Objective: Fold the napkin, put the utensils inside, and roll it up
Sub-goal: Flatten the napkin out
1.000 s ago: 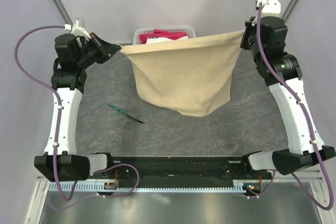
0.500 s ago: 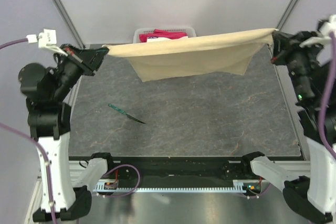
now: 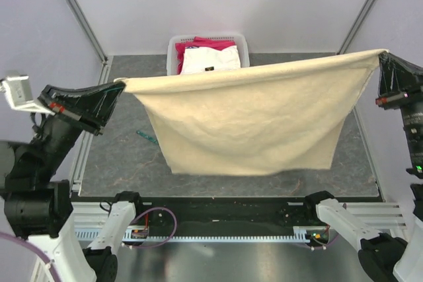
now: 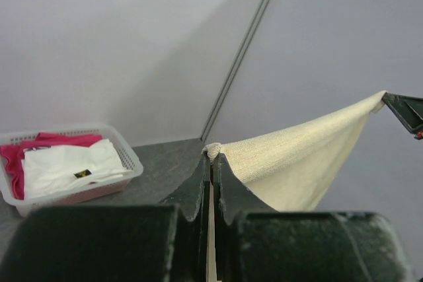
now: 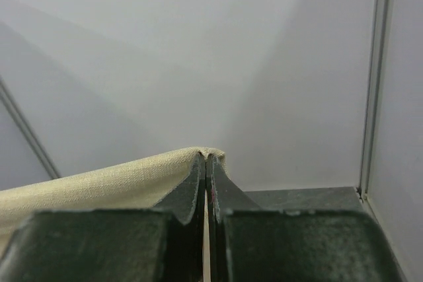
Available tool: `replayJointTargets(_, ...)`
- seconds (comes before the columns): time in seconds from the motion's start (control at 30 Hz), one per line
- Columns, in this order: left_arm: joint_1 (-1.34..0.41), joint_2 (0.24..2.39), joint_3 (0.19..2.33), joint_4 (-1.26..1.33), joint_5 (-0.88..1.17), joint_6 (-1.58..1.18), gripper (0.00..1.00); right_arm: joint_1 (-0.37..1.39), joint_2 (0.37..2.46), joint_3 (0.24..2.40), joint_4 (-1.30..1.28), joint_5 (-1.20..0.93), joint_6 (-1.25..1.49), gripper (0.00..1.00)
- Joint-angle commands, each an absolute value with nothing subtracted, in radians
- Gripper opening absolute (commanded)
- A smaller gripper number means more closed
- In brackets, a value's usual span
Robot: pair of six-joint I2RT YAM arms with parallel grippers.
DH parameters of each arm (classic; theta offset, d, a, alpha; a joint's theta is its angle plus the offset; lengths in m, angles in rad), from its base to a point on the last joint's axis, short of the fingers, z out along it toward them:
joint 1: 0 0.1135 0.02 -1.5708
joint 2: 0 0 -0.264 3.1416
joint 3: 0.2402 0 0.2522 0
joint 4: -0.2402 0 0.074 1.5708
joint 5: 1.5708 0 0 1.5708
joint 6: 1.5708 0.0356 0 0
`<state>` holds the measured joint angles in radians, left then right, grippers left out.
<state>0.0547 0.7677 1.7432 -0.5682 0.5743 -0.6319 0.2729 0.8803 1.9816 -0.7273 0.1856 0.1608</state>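
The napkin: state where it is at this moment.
In the top view the napkin hangs spread above the table, one top corner pinched by the left gripper, the other by the right gripper.

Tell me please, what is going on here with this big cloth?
The two arms hold the napkin stretched in the air between them: the left gripper is shut on one top corner, the right gripper on the other. The cloth hangs above the table, not yet folded. The knife lies on the table, mostly hidden behind it.
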Motion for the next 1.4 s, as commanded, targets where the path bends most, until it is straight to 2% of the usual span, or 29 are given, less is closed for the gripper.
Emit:
replayJointTargets(0.0, 0.058, 0.899, 1.585, -0.572, 0.578, -0.635, 0.02, 0.27, 1.021, 1.863, -0.684, 0.42, 0.091, 0.0)
replayJointTargets(0.17, 0.057, 1.077, 1.332, -0.416, 0.587, -0.621, 0.02, 0.262, 1.167, 1.59, -0.521, 0.512, 0.057, 0.0)
replayJointTargets(0.23, 0.055, 1.141, 1.278, -0.347, 0.592, -0.62, 0.02, 0.25, 1.21, 1.473, -0.451, 0.491, 0.061, 0.0)
replayJointTargets(0.37, 0.054, 1.403, 1.233, -0.305, 0.584, -0.588, 0.04, 0.193, 1.426, 1.396, -0.303, 0.427, 0.063, 0.0)
replayJointTargets(0.43, 0.052, 1.506, 1.249, -0.305, 0.613, -0.563, 0.14, 0.177, 1.523, 1.413, -0.266, 0.385, 0.064, 0.0)
replayJointTargets(0.47, 0.051, 1.597, 1.267, -0.305, 0.621, -0.558, 0.34, 0.17, 1.622, 1.428, -0.243, 0.368, 0.061, 0.0)
replayJointTargets(0.5, 0.052, 1.635, 1.279, -0.305, 0.624, -0.554, 0.43, 0.167, 1.678, 1.451, -0.236, 0.342, 0.058, 0.0)
replayJointTargets(0.53, 0.046, 1.663, 1.29, -0.305, 0.62, -0.545, 0.51, 0.163, 1.73, 1.512, -0.236, 0.3, 0.055, 0.16)
replayJointTargets(0.57, 0.043, 1.692, 1.313, -0.307, 0.615, -0.545, 0.63, 0.161, 1.829, 1.546, -0.247, 0.272, 0.046, 0.32)
replayJointTargets(0.6, 0.041, 1.718, 1.324, -0.308, 0.609, -0.546, 0.69, 0.163, 1.874, 1.581, -0.258, 0.246, 0.043, 0.46)
replayJointTargets(0.63, 0.035, 1.724, 1.333, -0.311, 0.606, -0.548, 0.85, 0.163, 1.911, 1.648, -0.284, 0.198, 0.04, 0.69)
replayJointTargets(0.67, 0.031, 1.724, 1.353, -0.317, 0.6, -0.545, 0.89, 0.161, 1.969, 1.681, -0.304, 0.178, 0.04, 0.73)
replayJointTargets(0.73, 0.017, 1.703, 1.373, -0.348, 0.565, -0.522, 0.91, 0.161, 1.993, 1.724, -0.325, 0.158, 0.044, 0.77)
replayJointTargets(0.77, 0.012, 1.694, 1.387, -0.359, 0.554, -0.512, 0.99, 0.163, 1.982, 1.721, -0.325, 0.152, 0.051, 0.78)
replayJointTargets(0.97, 0.012, 1.563, 1.394, -0.455, 0.54, -0.442, 1.0, 0.163, 1.827, 1.577, -0.344, 0.098, 0.113, 0.79)
replayJointTargets(1.1, 0.012, 1.477, 1.39, -0.527, 0.538, -0.358, 1.0, 0.169, 1.688, 1.395, -0.344, -0.079, 0.182, 0.79)
replayJointTargets(1.2, 0.011, 1.399, 1.365, -0.58, 0.483, -0.296, 1.0, 0.239, 1.582, 1.254, -0.336, -0.117, 0.198, 0.77)
replayJointTargets(1.23, 0.012, 1.376, 1.32, -0.577, 0.425, -0.296, 1.0, 0.312, 1.534, 1.199, -0.337, -0.103, 0.193, 0.77)
replayJointTargets(1.37, 0.011, 1.253, 1.163, -0.473, 0.361, -0.291, 1.0, 0.492, 1.465, 1.085, -0.313, -0.118, 0.268, 0.77)
